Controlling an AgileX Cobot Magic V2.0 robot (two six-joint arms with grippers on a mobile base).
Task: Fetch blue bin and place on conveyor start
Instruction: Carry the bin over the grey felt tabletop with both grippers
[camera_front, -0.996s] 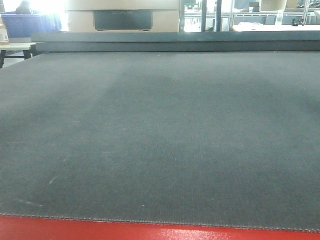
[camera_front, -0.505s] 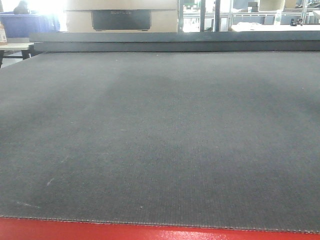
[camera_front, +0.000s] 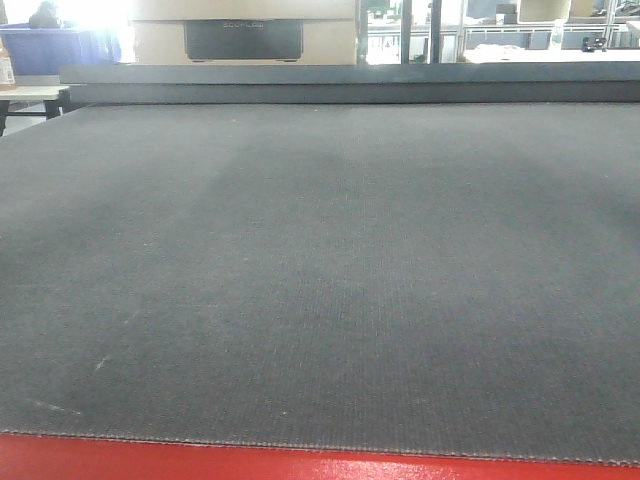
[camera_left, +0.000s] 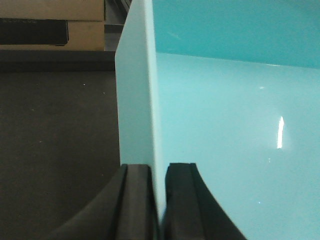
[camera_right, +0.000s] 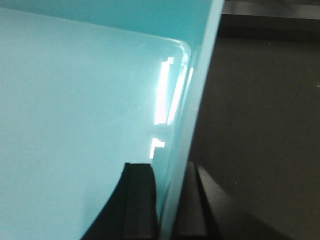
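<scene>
Over the conveyor start (camera_front: 320, 270), seemingly, blue bin (camera_left: 225, 125) in left tool (camera_left: 156, 169), right tool (camera_right: 166, 169)

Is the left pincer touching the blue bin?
Touching. The left wrist view shows the left pincer clamped on the blue bin wall, a finger flat against each face.
</scene>
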